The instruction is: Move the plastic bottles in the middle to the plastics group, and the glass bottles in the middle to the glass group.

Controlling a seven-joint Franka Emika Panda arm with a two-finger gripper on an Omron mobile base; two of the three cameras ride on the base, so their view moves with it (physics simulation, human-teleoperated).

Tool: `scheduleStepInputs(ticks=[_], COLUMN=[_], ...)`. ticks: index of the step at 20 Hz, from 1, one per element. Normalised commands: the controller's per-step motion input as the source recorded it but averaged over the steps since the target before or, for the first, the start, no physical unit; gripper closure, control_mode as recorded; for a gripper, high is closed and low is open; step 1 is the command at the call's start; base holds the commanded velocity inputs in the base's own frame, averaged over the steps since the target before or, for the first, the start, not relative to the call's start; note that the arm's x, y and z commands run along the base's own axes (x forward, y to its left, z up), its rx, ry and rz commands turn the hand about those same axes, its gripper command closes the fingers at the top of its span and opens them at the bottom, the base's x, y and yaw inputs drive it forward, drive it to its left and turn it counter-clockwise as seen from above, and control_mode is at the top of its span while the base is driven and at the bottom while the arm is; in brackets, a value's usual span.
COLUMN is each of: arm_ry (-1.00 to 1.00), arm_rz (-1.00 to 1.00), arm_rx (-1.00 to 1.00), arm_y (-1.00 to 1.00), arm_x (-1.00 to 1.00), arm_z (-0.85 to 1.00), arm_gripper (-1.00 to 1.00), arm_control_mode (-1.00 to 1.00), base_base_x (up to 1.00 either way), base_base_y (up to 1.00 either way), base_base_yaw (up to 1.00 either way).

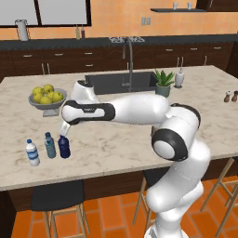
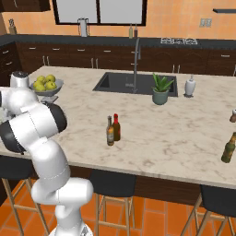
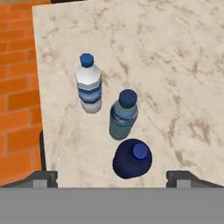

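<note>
**Open claw above the navy bottle at the plastics row**

Claw jaws stand wide apart, gripping nothing, with the navy bottle standing upright between and below the two dark finger tips. In the left base view the claw sits just over that bottle, its cap right under the white hand.

Taking the navy bottle as landmark: the teal water bottle stands just beside it, on the side away from the arm's base, and the clear water bottle with its white label comes next in the same row, a little further off. All three are upright on the marble island counter, near its front edge. From the hand view the teal bottle is nearly touching the navy one, and the clear one is apart from both.

Well apart from the navy bottle, toward the middle of the island, the red-capped brown bottle stands upright, just beside another brown bottle. Two tiny brown shakers sit at the far end of the counter.
</note>
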Motion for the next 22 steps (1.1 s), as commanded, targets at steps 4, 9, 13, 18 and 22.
scheduleStepInputs(ticks=[4, 9, 13, 18, 22], arm_ry=[0.15, 0.11, 0.17, 0.23, 0.35], arm_rz=[-0.33, -0.37, -0.37, -0.46, -0.52], arm_rx=[-0.07, -0.02, -0.08, -0.08, -0.05], arm_y=[-0.67, -0.85, -1.00, -0.96, -0.61], arm_x=[-0.25, 0.00, -0.06, -0.16, -0.21], arm_z=[0.04, 0.00, 0.10, 0.01, 0.01], arm_gripper=[-1.00, -1.00, -1.00, -1.00, -1.00], arm_control_mode=[-1.00, -1.00, -1.00, -1.00, -1.00], base_base_x=[0.00, 0.00, 0.00, 0.00, 0.00], base_base_y=[0.00, 0.00, 0.00, 0.00, 0.00], base_base_yaw=[0.00, 0.00, 0.00, 0.00, 0.00])
